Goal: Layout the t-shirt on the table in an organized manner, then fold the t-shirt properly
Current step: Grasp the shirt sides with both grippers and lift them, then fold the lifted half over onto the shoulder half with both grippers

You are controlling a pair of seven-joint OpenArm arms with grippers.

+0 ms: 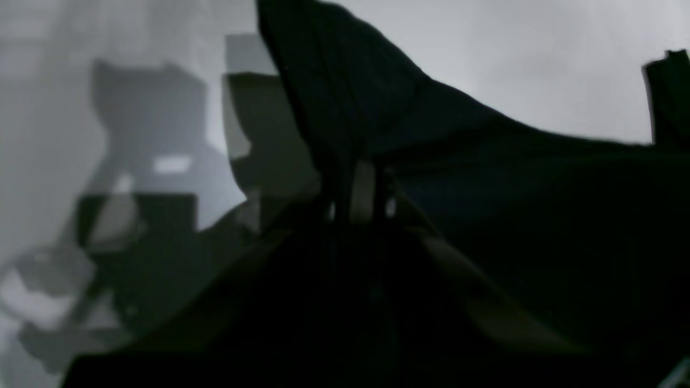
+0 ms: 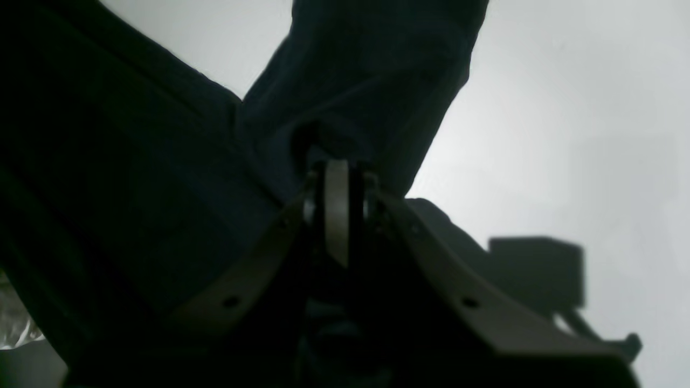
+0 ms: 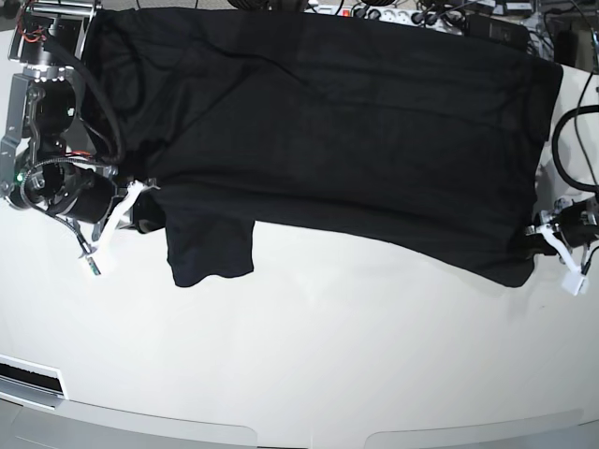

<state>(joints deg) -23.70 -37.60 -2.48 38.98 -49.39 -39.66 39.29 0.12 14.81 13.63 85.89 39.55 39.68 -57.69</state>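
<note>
The black t-shirt [image 3: 328, 131] hangs stretched wide between both grippers over the white table [image 3: 328, 355], and one sleeve [image 3: 211, 253] droops toward the tabletop. In the base view my right gripper [image 3: 140, 201] is at the left, shut on the shirt's edge beside that sleeve. My left gripper [image 3: 535, 229] is at the right, shut on the opposite lower corner. Seen from the right wrist, the fingertips [image 2: 338, 172] pinch a fold of the t-shirt [image 2: 135, 161]. From the left wrist, the closed gripper [image 1: 361, 188] bites into the dark t-shirt [image 1: 485, 188].
Cables and power strips [image 3: 421, 14] lie along the table's far edge behind the shirt. The right arm's body [image 3: 47, 112] stands at the far left. Bare white tabletop runs from the shirt to the curved front edge [image 3: 309, 432].
</note>
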